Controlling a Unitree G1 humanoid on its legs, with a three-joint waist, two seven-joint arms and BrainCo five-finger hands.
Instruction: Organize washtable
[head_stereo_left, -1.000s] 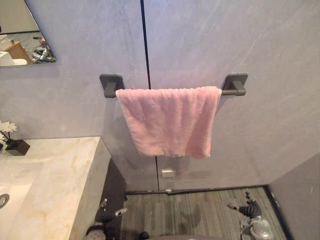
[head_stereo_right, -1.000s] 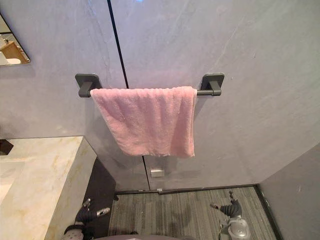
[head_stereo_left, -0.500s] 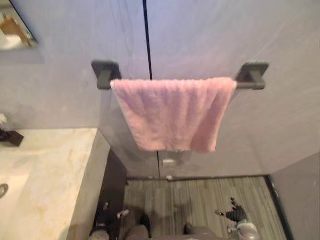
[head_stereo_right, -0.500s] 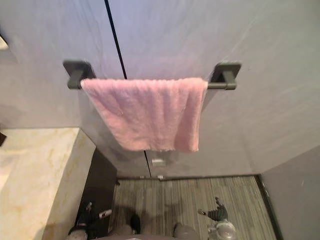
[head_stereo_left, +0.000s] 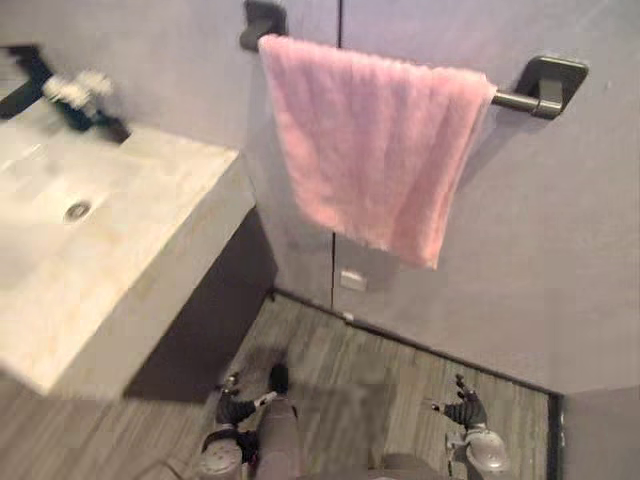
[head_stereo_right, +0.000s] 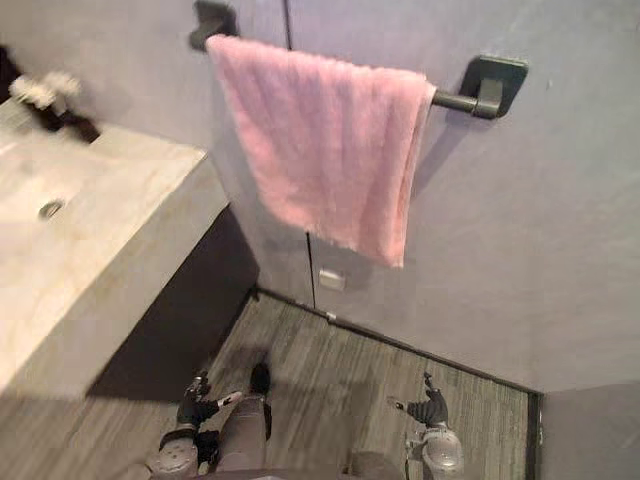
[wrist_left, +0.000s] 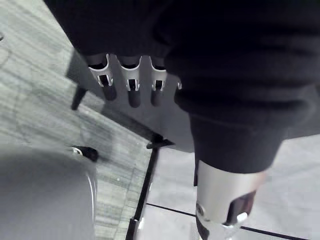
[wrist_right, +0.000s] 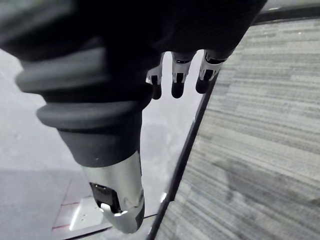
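Left hand (wrist_left: 131, 91) and right hand (wrist_right: 178, 84) hang relaxed, empty (above the floor (head_stereo_left: 340, 375)).

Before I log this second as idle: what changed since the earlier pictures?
Nothing was moved, grasped or released; only the camera swung, so the whole scene shifted. The pink towel stays draped over the towel bar, and the left hand and right hand still hang low, open and empty.
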